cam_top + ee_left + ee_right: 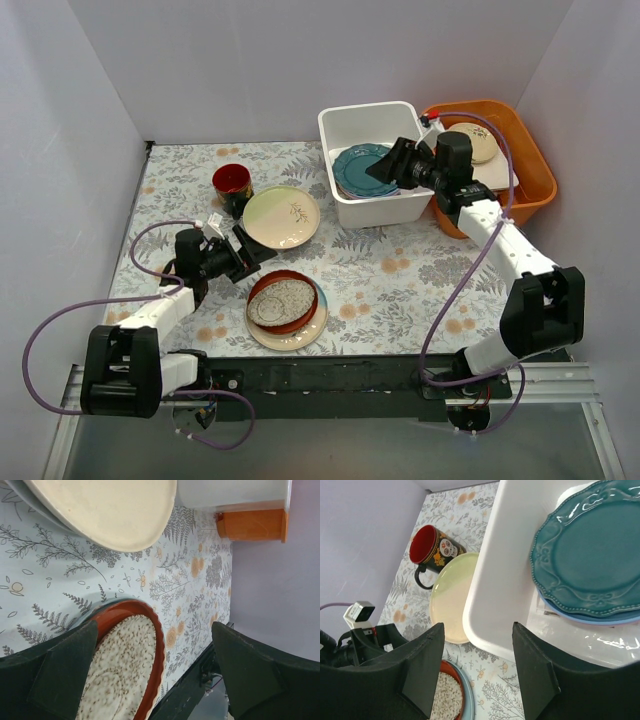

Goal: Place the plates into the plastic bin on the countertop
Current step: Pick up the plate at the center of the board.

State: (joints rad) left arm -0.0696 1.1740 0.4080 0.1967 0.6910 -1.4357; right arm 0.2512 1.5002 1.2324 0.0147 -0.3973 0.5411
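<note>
The plastic bin [380, 212] sits at the far right of the flowered bench [390, 280], just beside an orange tub [535, 175] that stands further right. Inside the bin a teal plate [360, 170] lies on top of a light blue plate [600, 620], of which only a thin edge shows. The right end effector [385, 165] hangs over the bin with its fingers parted and nothing between them. Out on the bench, left of the bin and close to its wall, lies a pale cream plate [282, 216]. Nearer the arms, a red-brown plate [283, 301] with a speckled oval dish in it rests on a cream-and-blue plate [300, 338]. The left end effector [252, 258] is held above the bench by that stack's back-left side, fingers spread wide and empty; I cannot tell whether it touches the rim. A small dark-red cup [231, 182] stands just left of the cream plate.
</note>
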